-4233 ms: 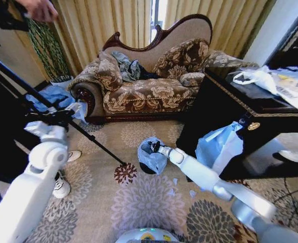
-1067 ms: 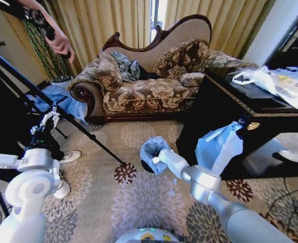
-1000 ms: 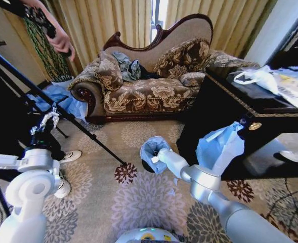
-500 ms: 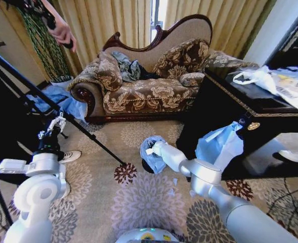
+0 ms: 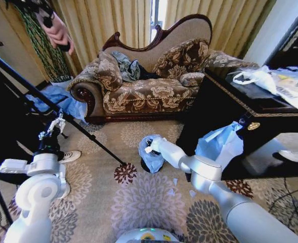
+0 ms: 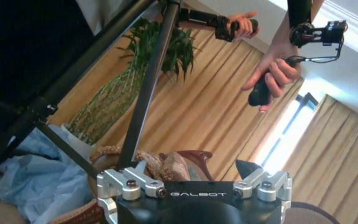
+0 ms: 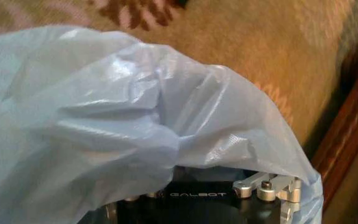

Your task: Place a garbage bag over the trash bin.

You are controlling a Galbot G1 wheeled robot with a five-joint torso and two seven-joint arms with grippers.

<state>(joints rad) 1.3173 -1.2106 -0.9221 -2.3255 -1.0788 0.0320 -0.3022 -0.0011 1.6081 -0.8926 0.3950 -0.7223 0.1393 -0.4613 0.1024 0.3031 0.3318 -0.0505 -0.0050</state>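
The trash bin (image 5: 144,167) stands on the carpet in front of the sofa, black at its foot and inside its mouth. The pale blue garbage bag (image 5: 154,159) drapes over its rim and down its sides. My right gripper (image 5: 149,147) is at the bin's near rim, wrapped in the bag's film. In the right wrist view the bag (image 7: 104,116) lies over the front of that gripper. My left gripper (image 5: 51,129) is raised at the far left, away from the bin. In the left wrist view the left gripper (image 6: 191,166) is open and holds nothing.
A dark table (image 5: 224,119) stands right of the bin, with a larger pale blue bundle (image 5: 217,144) hanging at its side and a white bag (image 5: 257,76) on top. The sofa (image 5: 149,93) is behind. A tripod leg (image 5: 90,139) crosses the carpet at left, near a shoe (image 5: 70,156).
My right gripper has opened and turned at the rim of the bin. The left arm has shifted a little at the far left.
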